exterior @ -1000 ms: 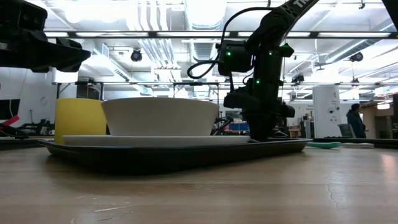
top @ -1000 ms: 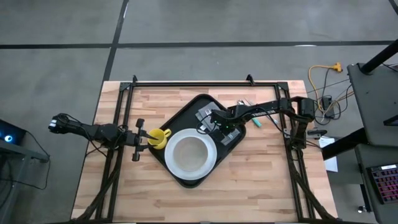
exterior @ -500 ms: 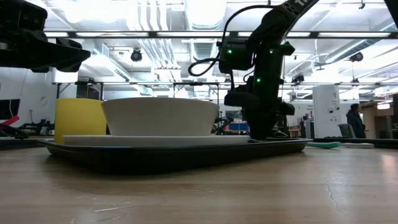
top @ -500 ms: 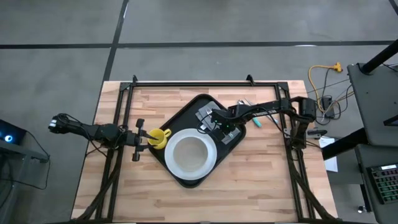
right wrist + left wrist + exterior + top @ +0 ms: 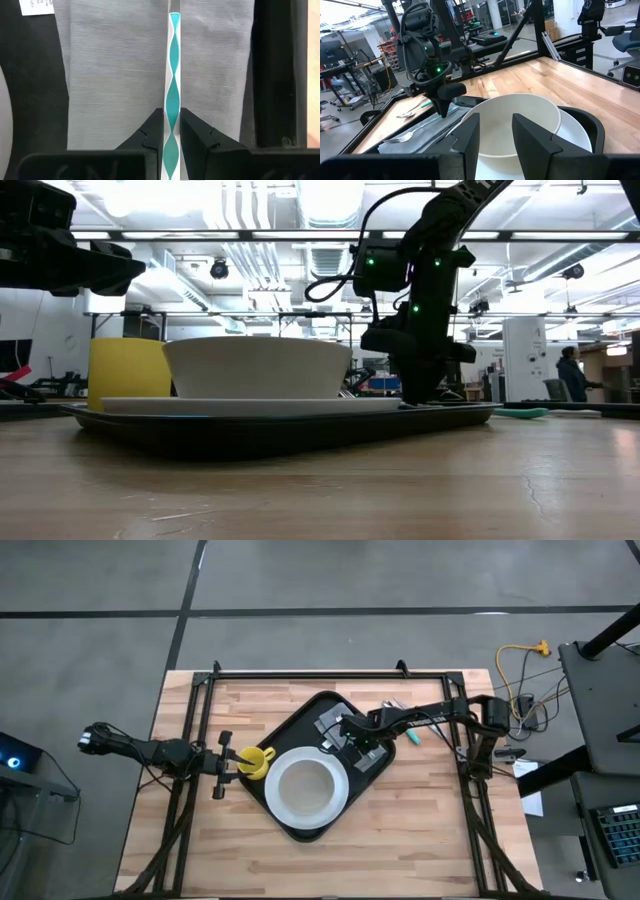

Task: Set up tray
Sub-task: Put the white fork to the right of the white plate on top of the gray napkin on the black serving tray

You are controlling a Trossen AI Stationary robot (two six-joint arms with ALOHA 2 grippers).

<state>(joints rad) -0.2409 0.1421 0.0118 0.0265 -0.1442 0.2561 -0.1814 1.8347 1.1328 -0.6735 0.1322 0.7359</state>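
Note:
The black tray (image 5: pixel 303 721) lies slantwise mid-table. On it stand a white plate (image 5: pixel 341 773) with a white bowl (image 5: pixel 305 788) and a yellow cup (image 5: pixel 257 762). A grey napkin (image 5: pixel 115 75) covers the tray's right part, and a slim utensil patterned in teal and white (image 5: pixel 172 60) lies along it. My right gripper (image 5: pixel 172 115) points down over the napkin, shut on that utensil. My left gripper (image 5: pixel 495 135) waits at the table's left edge, level, above the cup, open with nothing between its fingers. My right gripper pinches the slim teal-and-white utensil (image 5: pixel 172 102) between its two fingers, which stand on the utensil's two long sides. The fingers come from above, pointing steeply down. The utensil runs along the napkin; whether it rests on the cloth or hangs just above it, I cannot tell.
The utensil in my right gripper is a fork with a silver head. A teal thing (image 5: pixel 412 738) lies on the wood to the right of the tray. Black frame rails (image 5: pixel 320 675) border the table's far, left and right sides.

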